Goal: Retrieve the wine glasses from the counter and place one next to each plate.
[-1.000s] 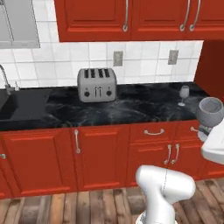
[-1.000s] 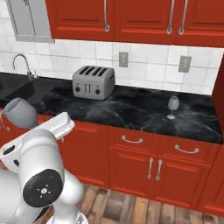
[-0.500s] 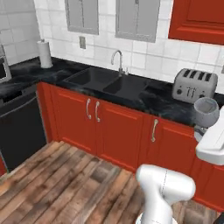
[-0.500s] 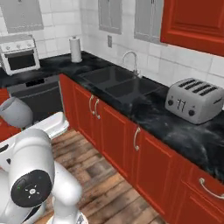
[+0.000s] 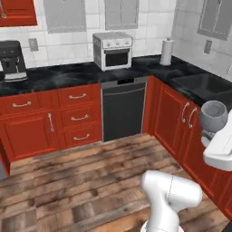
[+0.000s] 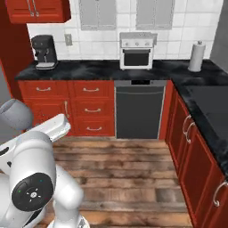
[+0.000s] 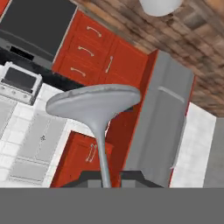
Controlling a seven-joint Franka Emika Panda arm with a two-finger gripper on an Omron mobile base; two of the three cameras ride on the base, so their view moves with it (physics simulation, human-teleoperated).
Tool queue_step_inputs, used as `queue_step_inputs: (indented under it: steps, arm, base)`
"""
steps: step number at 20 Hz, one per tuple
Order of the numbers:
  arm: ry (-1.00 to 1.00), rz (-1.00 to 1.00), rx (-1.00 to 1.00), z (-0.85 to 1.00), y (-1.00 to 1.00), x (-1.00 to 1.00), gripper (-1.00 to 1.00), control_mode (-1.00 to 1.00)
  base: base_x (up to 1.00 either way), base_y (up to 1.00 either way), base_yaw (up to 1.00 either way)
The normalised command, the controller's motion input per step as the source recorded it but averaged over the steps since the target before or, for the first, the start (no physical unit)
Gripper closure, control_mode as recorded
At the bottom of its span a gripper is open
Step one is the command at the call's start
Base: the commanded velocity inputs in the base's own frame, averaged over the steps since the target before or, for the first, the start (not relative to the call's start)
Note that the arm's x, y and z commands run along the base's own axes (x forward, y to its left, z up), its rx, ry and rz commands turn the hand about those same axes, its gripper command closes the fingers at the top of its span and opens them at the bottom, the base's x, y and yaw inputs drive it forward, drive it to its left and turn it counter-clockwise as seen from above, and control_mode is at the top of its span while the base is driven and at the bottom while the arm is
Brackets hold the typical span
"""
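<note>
A wine glass [image 7: 97,114] is seen in the hand view with its thin stem running straight down between the two dark finger tips, and its round foot is spread wide above them. The gripper [image 7: 104,180] is clenched on that stem: the jaws are pressed close against it from both sides.

In the left base view the same glass [image 5: 213,115] is carried at the right edge, its rounded greyish bowl held up above the white arm, level with the red cabinet doors [image 5: 174,118] beside it. In the right base view the bowl [image 6: 16,115] is seen at the far left, above the white forearm and in front of the red drawers [image 6: 91,108].

The glass is held in the air, well apart from the table [image 6: 98,70], a black marble-look top that runs along the wall and turns a corner to the right. On that top a coffee machine [image 6: 43,52] is set at the left, a small white oven [image 6: 137,51] near the middle above a dark dishwasher front [image 6: 140,110], and a paper-towel roll [image 6: 195,56] near the corner. A wooden floor [image 5: 86,181] is spread below the arm.
</note>
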Motion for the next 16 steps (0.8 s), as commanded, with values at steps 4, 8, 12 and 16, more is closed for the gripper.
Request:
queue_step_inputs:
  steps: [4,8,12,16]
  arm:
    - [0.00,0.00,0.00,0.00,0.00,0.00,1.00,1.00]
    - [0.00,0.00,0.00,0.00,0.00,0.00,1.00,1.00]
    - [0.00,0.00,0.00,0.00,0.00,0.00,1.00,1.00]
    - [0.00,0.00,0.00,0.00,0.00,0.00,1.00,1.00]
  base:
    - [0.00,0.00,1.00]
    - [0.00,0.00,1.00]
    - [0.00,0.00,1.00]
    - [0.00,0.00,1.00]
